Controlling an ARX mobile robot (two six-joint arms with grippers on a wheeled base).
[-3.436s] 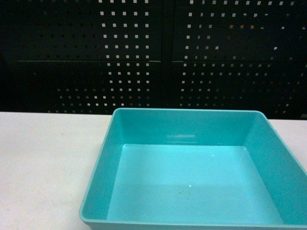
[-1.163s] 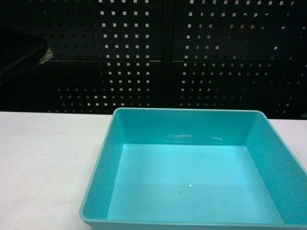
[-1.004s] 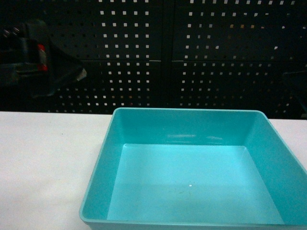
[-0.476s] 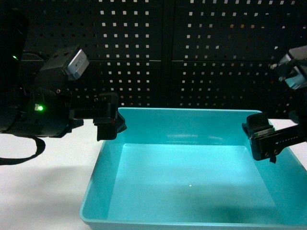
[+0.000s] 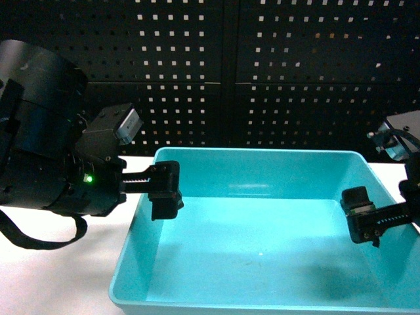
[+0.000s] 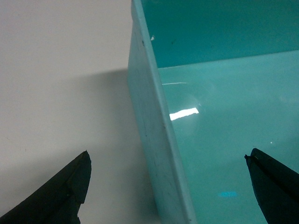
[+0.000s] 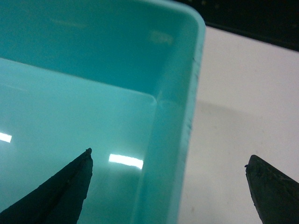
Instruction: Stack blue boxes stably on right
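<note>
One blue box point(image 5: 262, 256), a shallow turquoise tub with a rolled rim, sits on the white table point(image 5: 59, 262) in the centre-right of the head view. My left gripper point(image 5: 147, 193) is open and straddles its left wall point(image 6: 154, 140): one finger hangs inside the tub, the other over the table. On the other side my right gripper point(image 5: 388, 220) is open too, astride the right wall point(image 7: 180, 140) near the far right corner. In the wrist views the left gripper point(image 6: 168, 157) and the right gripper point(image 7: 169, 155) hold nothing. The tub is empty.
A black pegboard wall point(image 5: 262, 79) stands right behind the table. Bare white tabletop lies left of the tub point(image 6: 56, 70) and right of it point(image 7: 243, 93). The tub's near edge runs along the bottom of the head view.
Both arms came into the head view from the sides and dropped down. Over the last half second each open gripper sank lower over its side wall of the tub, which has not moved.
</note>
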